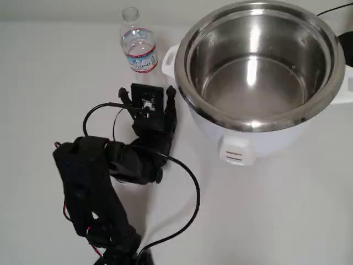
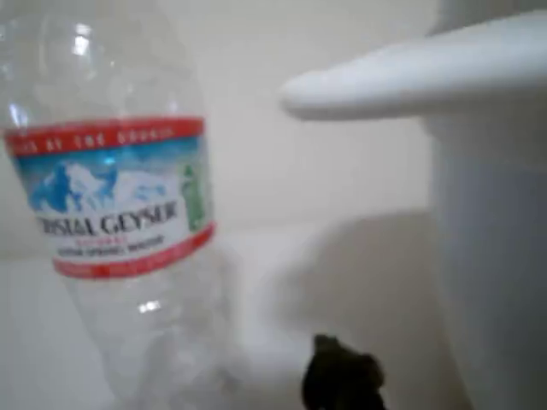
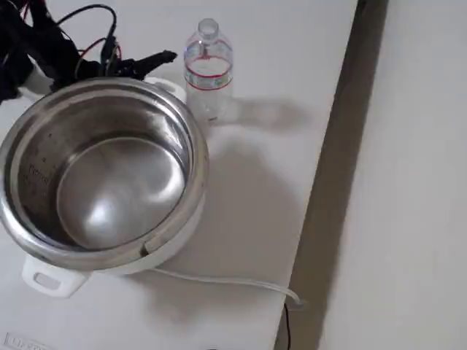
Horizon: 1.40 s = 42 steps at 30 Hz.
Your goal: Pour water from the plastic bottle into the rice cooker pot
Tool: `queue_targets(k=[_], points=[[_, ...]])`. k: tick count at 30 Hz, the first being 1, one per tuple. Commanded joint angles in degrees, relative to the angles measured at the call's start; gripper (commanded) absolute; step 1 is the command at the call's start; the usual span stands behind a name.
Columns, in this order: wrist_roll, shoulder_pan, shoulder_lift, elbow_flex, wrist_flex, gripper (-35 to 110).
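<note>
Item: plastic bottle (image 1: pixel 138 45), upright on the tabletop (image 1: pixel 276 210), just ahead of your claw (image 1: pixel 148 93), not yet touched.
Item: rice cooker pot (image 1: pixel 259 63), to the claw's right in the overhead view, close by.
Item: claw, spread open, holding nothing, fingers aimed at the bottle.
Step, as judged: approach to grasp. Next, you advance until the fingers straddle the label band, then close.

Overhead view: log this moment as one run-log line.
phase: approach | gripper: open, short of bottle | plastic bottle: upright, uncapped, beside cooker | rice cooker pot: lidless | pour: not started
</note>
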Motion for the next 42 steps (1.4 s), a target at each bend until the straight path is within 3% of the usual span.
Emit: queue_targets(k=[1, 7, 14, 22, 29, 38, 42], points=[[4.83, 1.93, 10.72, 7.21, -0.09, 51], [11.78, 5.01, 24.79, 15.21, 11.43, 51], [25.31, 7.12, 59.77, 18.28, 57.3, 51], [44.38, 7.21, 87.63, 18.54, 97.82, 48], [55.28, 6.77, 121.29, 27.51, 126.65, 27], [66.62, 14.33, 121.38, 27.95, 139.48, 1], [68.29, 18.28, 121.38, 28.21, 144.49, 0]])
